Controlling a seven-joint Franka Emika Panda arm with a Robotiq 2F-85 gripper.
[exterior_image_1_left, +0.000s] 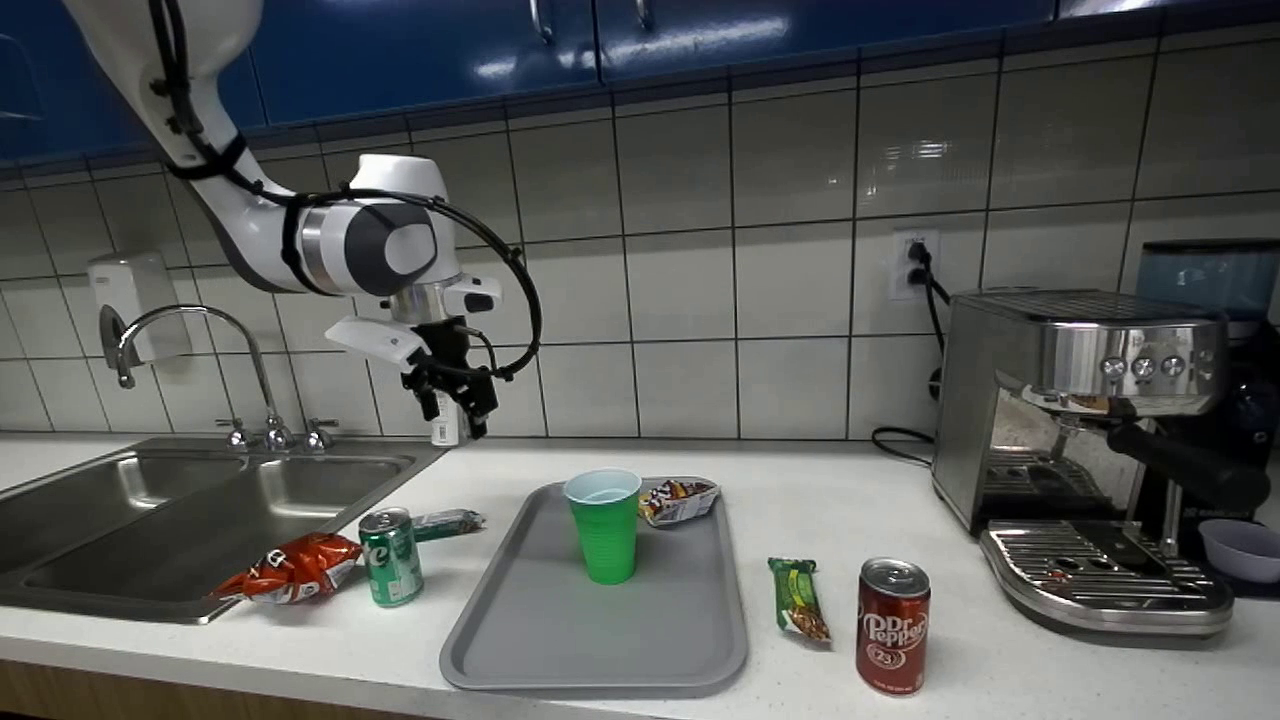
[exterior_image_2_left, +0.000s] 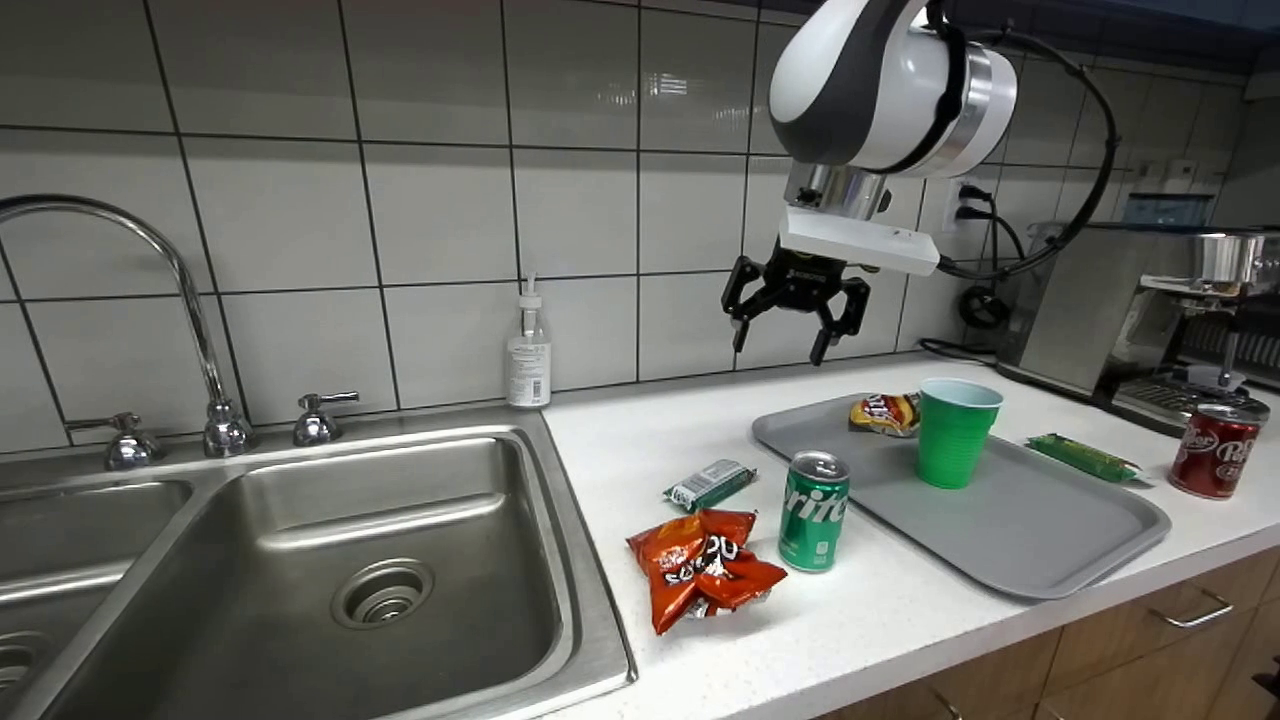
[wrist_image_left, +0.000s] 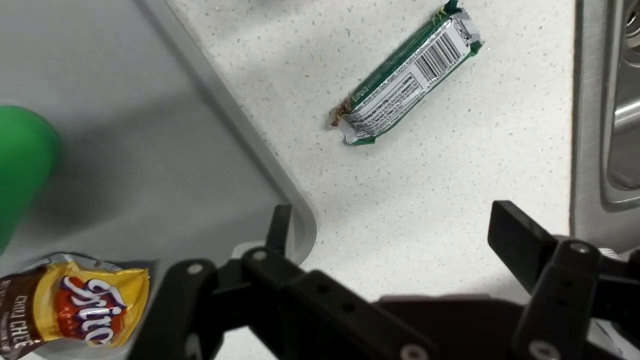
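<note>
My gripper (wrist_image_left: 392, 212) hangs above the counter with its jaws wide apart and nothing between them; the same open gripper (exterior_image_2_left: 778, 354) shows in an exterior view, well off the surface. Below it lies a green-and-white wrapped bar (wrist_image_left: 407, 75), between the grey tray (wrist_image_left: 165, 200) and the sink. On that tray stand a green cup (exterior_image_1_left: 607, 540) and a yellow-brown Fritos bag (wrist_image_left: 90, 305), the bag at a corner. A green Sprite can (exterior_image_2_left: 814, 515) is upright beside the tray, and a red-orange chip bag (exterior_image_2_left: 700, 565) lies by the can, near the sink edge.
The steel sink (exterior_image_2_left: 450, 560) with its tall faucet (exterior_image_1_left: 200, 310) borders the counter. A pump bottle (exterior_image_2_left: 528, 355) stands against the tiled wall. Past the tray are a green bar packet (exterior_image_1_left: 799, 600), a Dr Pepper can (exterior_image_1_left: 893, 628) and an espresso machine (exterior_image_1_left: 1080, 350).
</note>
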